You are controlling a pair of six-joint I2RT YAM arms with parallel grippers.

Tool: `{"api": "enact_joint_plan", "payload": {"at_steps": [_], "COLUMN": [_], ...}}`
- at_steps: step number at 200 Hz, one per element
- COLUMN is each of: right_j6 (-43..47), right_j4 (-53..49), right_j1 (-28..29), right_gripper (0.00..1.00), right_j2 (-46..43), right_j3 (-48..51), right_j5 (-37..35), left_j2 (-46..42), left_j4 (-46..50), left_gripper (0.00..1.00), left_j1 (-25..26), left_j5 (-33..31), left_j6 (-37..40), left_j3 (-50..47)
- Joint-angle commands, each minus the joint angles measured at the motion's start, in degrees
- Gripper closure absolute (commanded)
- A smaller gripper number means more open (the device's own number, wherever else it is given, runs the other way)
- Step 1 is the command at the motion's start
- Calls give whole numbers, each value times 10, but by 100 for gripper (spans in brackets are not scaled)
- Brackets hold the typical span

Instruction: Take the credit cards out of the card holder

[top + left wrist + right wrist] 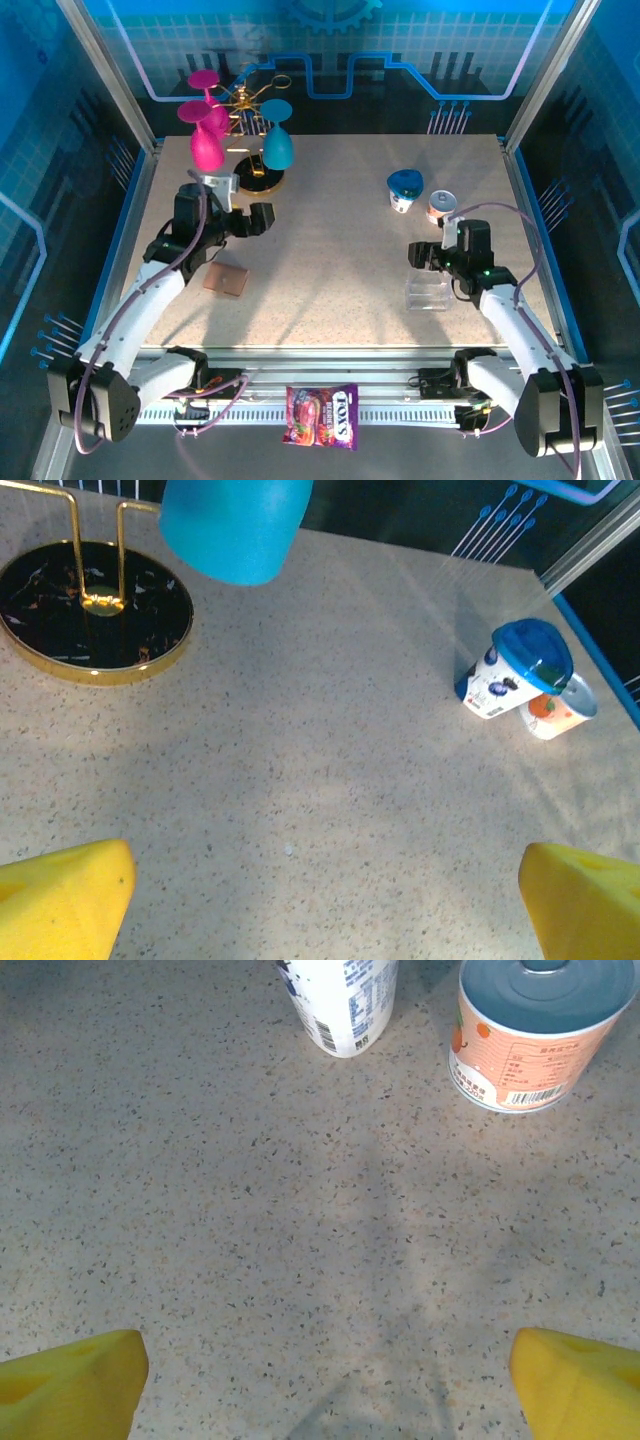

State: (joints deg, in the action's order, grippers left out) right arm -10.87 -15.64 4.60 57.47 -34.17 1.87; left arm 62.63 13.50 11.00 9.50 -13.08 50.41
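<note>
On the table (350,230) the card holder (228,279) looks light and bendy, so pinch its edge; left gripper (325,875) and right gripper (328,1355) gape wide, empty.

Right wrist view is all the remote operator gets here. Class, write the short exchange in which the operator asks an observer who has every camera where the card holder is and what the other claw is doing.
Operator: I have a white cup and an orange tin can ahead of the right claw, on the table. Where is the card holder?
Observer: It lies flat on the table's left half, well apart from your claw.
Operator: Is the left claw on it?
Observer: No. That claw hangs open, farther from the arm bases than the holder, with nothing between its fingers.
</note>
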Motion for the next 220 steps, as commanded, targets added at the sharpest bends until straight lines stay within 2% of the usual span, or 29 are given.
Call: {"api": "enact_joint_plan", "payload": {"at_steps": [1, 19, 74, 96, 147, 183, 220], "right_j6": [-32, -45, -86, -108, -173, -179, -171], "right_j4": [-73, -124, -249, -256, -261, -230, -199], "right_j1": [9, 9, 3, -3, -68, -75, -80], "right_gripper": [8, 11, 23, 27, 53, 54, 61], "right_j2": [11, 21, 14, 10, 1, 0, 29], "right_j3": [-39, -61, -95, -96, -52, -26, -14], "right_j5": [-7, -8, -59, -72, -67, -59, -45], "left_j2": [18, 19, -11, -8, -11, -10, -5], "left_j4": [29, 59, 69, 76, 77, 71, 66], "left_gripper": [1, 1, 1, 1, 1, 1, 1], "left_j1": [3, 3, 3, 3, 3, -3, -9], "left_j5": [-5, -27, -70, -67, -66, -63, -51], "left_j6": [37, 54, 49, 59, 78, 80, 74], "left_j3": [1, 17, 8, 12, 8, 7, 5]}}
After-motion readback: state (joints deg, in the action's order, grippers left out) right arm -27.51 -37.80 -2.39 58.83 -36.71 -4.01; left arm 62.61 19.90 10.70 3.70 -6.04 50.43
